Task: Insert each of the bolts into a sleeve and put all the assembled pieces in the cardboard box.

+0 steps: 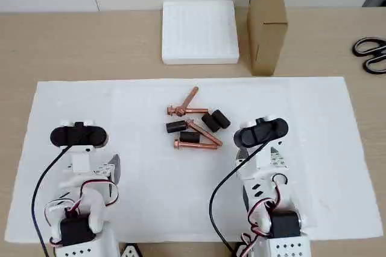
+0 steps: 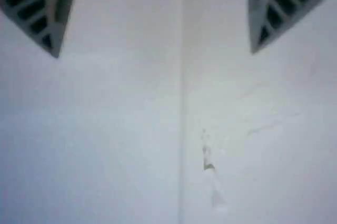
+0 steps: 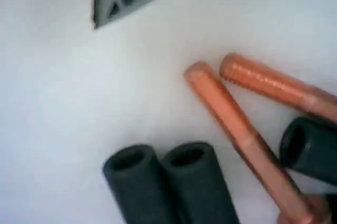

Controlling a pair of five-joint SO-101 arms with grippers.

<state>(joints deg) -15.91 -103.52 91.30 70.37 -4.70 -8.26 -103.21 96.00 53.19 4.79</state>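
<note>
On sheet (image 1: 120,106), centre: bolts (image 1: 196,145) and sleeves (image 1: 215,120), mingled, several touching. Behind sheet, on table (image 1: 60,40): foam block (image 1: 199,31), with cardboard box (image 1: 265,28) upright just to its right. Far right of table: scissors (image 1: 371,53).

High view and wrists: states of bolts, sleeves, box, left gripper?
Copper bolts: four, loose on the white sheet, none sleeved.
Black tubular sleeves: four, lying loose, no bolt inside.
Brown cardboard box: standing on end, open or shut unclear.
Left gripper: open, empty.
</note>
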